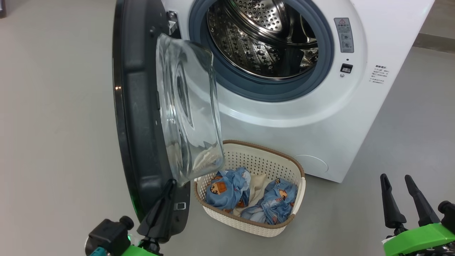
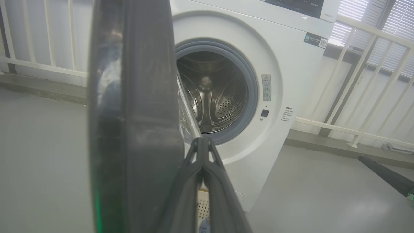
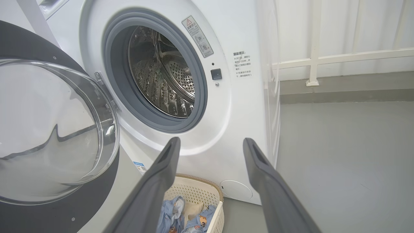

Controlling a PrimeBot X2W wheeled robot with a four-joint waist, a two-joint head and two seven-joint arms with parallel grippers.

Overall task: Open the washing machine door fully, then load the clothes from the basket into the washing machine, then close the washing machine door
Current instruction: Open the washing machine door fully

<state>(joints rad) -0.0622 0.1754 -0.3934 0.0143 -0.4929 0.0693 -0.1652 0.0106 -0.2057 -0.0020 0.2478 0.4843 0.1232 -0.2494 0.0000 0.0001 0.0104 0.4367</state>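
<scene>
Left hand [image 1: 171, 185], fingers pressed together, rests against the inner side of the washing machine door [image 1: 138, 106], which stands swung well out, perhaps not fully. Right hand [image 1: 395, 179] hangs spread and empty. All the clothes [image 1: 227, 188] lie in the basket [image 1: 249, 227] before the washing machine [image 1: 320, 135]; loading and closing are not yet begun.

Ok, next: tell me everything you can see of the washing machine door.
The washing machine door is a large round door, glossy black outside with a dark grey plastic inner frame and a bulging clear glass bowl at centre. It stands swung out from the washing machine, on a metal hinge at the opening's left. The bowl overhangs the left end of the basket in the head view. The shut left gripper lies against its lower inner edge, near the latch.
</scene>
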